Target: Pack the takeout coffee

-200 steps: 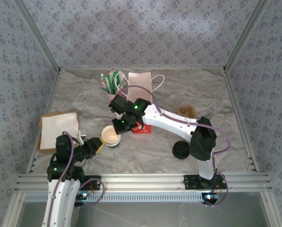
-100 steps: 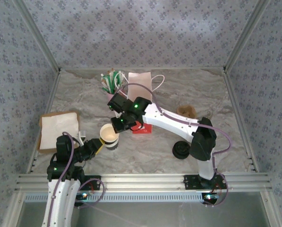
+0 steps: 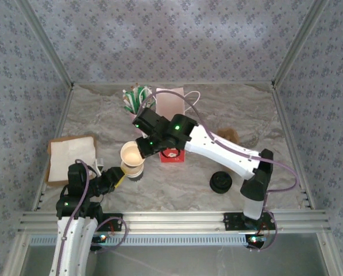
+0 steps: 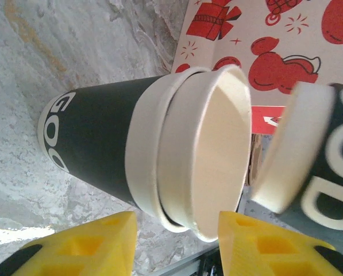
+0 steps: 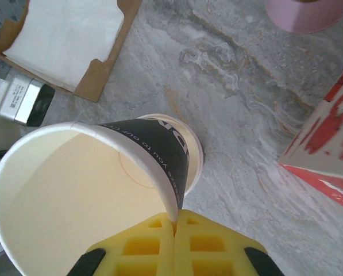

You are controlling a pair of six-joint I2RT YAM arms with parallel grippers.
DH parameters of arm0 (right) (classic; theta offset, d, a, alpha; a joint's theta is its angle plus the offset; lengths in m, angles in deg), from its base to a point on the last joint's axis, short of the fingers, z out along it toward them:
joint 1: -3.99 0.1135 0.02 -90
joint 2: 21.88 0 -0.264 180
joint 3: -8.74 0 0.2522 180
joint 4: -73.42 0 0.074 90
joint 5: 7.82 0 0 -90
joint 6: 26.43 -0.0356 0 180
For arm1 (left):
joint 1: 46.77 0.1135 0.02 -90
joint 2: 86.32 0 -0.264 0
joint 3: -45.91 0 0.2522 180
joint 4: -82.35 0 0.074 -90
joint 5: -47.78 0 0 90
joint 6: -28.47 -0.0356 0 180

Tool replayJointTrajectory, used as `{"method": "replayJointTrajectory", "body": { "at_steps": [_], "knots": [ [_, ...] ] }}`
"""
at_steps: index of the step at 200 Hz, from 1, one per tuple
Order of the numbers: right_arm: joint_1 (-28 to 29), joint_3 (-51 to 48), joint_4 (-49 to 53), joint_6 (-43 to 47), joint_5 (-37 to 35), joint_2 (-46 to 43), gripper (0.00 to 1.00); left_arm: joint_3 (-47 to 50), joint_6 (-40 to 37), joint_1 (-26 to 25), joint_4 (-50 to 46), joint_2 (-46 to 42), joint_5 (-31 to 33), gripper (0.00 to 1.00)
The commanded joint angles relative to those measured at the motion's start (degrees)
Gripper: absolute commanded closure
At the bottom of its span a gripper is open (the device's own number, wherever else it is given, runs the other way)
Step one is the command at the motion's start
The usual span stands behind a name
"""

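Nearest, at about 7 o'clock of the table, the left gripper [image 4: 177,223] straddled the stack [image 4: 102,149] of nested cups standing on the marble. Its yellow fingers were spread and looked clear of the dark wall. Just above that stack, toward 12 o'clock, hung the cup [image 5: 73,190], clear of the table and tilted. The right gripper [image 5: 176,215] was clamped on its wall at the rim, one finger inside and one outside. Empty paper like this should be very light, but thin-walled and easy to crush or ovalise. The rolled rim is likely its stiffest part, so a gentle pinch there suits it, though the cup may swing. The bag [image 4: 263,34] lay just beyond, between 1 and 3 o'clock. The lid [image 3: 220,182] sat well apart at 4 o'clock.
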Motion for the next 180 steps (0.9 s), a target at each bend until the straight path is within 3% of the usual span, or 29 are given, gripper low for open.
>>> {"method": "replayJointTrajectory", "body": {
  "at_steps": [1, 67, 104, 133, 180],
  "knots": [
    [0.75, -0.03, 2.62, 1.71, -2.96, -4.99, 1.00, -4.49, -1.83, 0.31, -0.40, 1.61, 0.12, 0.55],
    [2.87, -14.91, 2.12, 1.30, -4.39, -18.12, 1.00, -13.83, -5.64, 0.13, -5.43, 3.99, 2.40, 0.27],
    [2.90, -29.06, 0.35, 0.06, -3.32, -26.71, 1.00, -16.52, -5.16, -1.99, -6.06, 4.91, 4.99, 0.22],
    [1.33, -39.13, -2.17, -1.87, -2.78, -31.06, 1.00, -17.55, -4.47, -6.45, -5.15, 6.64, 8.98, 0.22],
    [-0.76, -48.69, -6.77, -3.14, -1.98, -31.97, 1.00, -18.70, -1.88, -18.23, -1.95, 10.11, 17.82, 0.22]
  ]
}}
